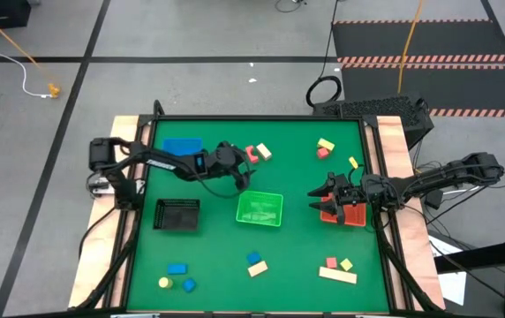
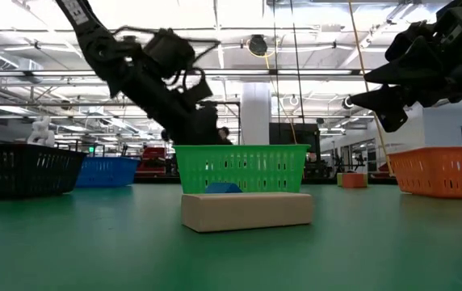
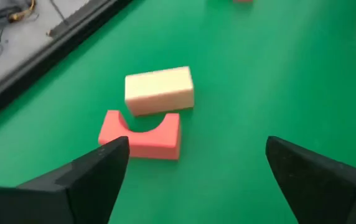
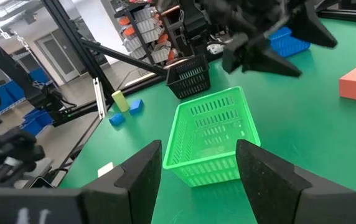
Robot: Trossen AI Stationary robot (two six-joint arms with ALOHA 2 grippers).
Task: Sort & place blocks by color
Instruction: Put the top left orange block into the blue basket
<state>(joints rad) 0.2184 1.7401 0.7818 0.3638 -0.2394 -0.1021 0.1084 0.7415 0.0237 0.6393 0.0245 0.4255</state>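
Left gripper (image 1: 237, 181): I'm hovering over the green mat just beside the green bin's (image 1: 260, 208) far-left corner, my fingers (image 3: 91, 180) spread wide and holding nothing.
Wrist view: I'm looking past my fingers at a red arch block (image 3: 142, 134) lying with its notch turned toward a cream block (image 3: 159, 91); the two are touching, or nearly so.
Same pair from above: the red arch block (image 1: 252, 154) and the cream block (image 1: 263, 152) are sitting just beyond me, toward the far side of the table.
Right gripper (image 1: 319, 196): I'm hanging over the near-left edge of the orange bin (image 1: 355, 218), fingers apart and gripping nothing; my camera is facing the green bin (image 4: 212, 134), with the black bin (image 4: 190, 76) behind it.
Bins: the blue bin (image 1: 182, 147) is lying under my left arm, the black bin (image 1: 177, 215) is sitting at the left, the green one in the middle, the orange one at the right.
Far-right blocks: a yellow and red pair (image 1: 325, 147) is resting near the far edge, with a small yellow piece (image 1: 353, 162) nearer the orange bin.
Near-edge blocks: blue, yellow and blue pieces (image 1: 177, 276) are clustering at the left, a blue and tan pair (image 1: 256, 264) in the middle, and a red, a yellow and a long tan bar (image 1: 338, 276) at the right.
Low view: the tan block (image 2: 246, 210) is sitting in front of the green bin (image 2: 241, 167).
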